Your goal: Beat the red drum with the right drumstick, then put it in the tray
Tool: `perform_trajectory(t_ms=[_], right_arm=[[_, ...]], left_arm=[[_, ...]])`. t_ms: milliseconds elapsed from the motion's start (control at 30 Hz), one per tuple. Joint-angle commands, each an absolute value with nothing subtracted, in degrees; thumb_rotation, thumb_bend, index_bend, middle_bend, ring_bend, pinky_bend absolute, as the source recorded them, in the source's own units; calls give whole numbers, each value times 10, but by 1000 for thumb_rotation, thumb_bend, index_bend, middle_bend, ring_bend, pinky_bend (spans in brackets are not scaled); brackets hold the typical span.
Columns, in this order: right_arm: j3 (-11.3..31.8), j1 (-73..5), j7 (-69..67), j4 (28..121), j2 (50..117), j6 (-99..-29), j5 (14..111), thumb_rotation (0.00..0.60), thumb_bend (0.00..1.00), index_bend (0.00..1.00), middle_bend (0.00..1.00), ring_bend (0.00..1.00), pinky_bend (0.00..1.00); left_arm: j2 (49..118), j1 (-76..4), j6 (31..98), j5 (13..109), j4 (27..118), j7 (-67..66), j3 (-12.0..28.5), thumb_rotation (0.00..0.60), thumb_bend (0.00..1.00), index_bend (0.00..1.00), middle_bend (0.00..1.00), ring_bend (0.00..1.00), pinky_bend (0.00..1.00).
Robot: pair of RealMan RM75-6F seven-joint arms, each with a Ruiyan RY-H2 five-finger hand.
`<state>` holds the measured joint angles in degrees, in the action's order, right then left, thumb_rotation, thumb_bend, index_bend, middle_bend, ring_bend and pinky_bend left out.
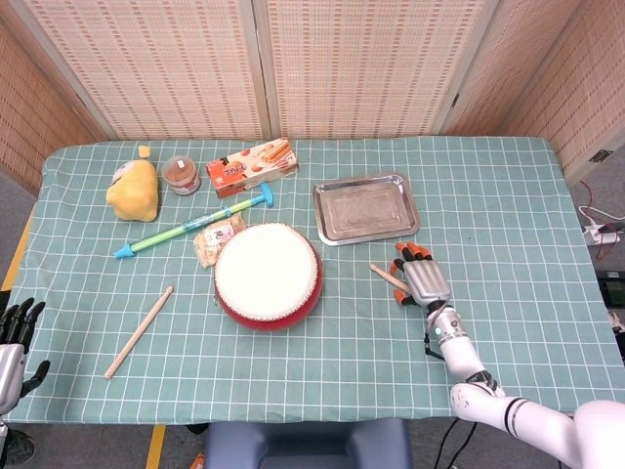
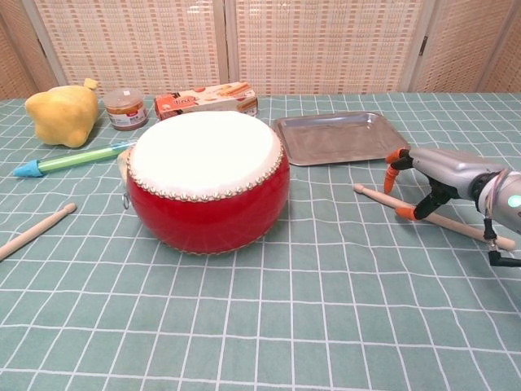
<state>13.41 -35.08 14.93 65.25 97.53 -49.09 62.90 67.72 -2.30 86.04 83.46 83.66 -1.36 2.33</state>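
pale wooden right drumstick (image 2: 431,217) lies flat on the cloth; right hand (image 2: 440,173) arches over it, fingers spread, gripping nothing.

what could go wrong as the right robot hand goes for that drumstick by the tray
The right robot hand arches over the thin wooden drumstick lying flat on the green checked tablecloth, fingertips around it, not yet lifted. The round stick may roll away or slip out of a shallow pinch. The grip looks near the tip end, so the long tail may sag or swing. The shiny metal tray lies close behind; a finger might nudge it.
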Motion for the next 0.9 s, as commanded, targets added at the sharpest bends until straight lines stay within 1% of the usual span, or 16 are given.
perform_trajectory(t_ms=[33, 233, 433, 600, 900], right_arm=[[131, -353, 152, 649, 979, -492, 628, 600, 351, 404, 63, 0, 101], [129, -356, 153, 634, 986, -498, 623, 600, 350, 417, 63, 0, 101], [126, -362, 141, 618, 995, -488, 623, 600, 351, 439, 63, 0, 101], [121, -364, 130, 614, 1001, -490, 631, 600, 354, 471, 66, 0, 101], [116, -362, 105, 611, 1005, -499, 646, 600, 439, 563, 96, 0, 101]], left_arm=[[677, -23, 860, 834, 835, -12, 24, 600, 253, 0, 0, 0, 0], [678, -23, 858, 834, 832, -9, 23, 600, 253, 0, 0, 0, 0], [678, -23, 856, 832, 830, -7, 23, 600, 253, 0, 0, 0, 0], [678, -22, 856, 832, 829, -6, 23, 600, 254, 0, 0, 0, 0], [678, -20, 857, 831, 825, 2, 23, 600, 254, 0, 0, 0, 0]])
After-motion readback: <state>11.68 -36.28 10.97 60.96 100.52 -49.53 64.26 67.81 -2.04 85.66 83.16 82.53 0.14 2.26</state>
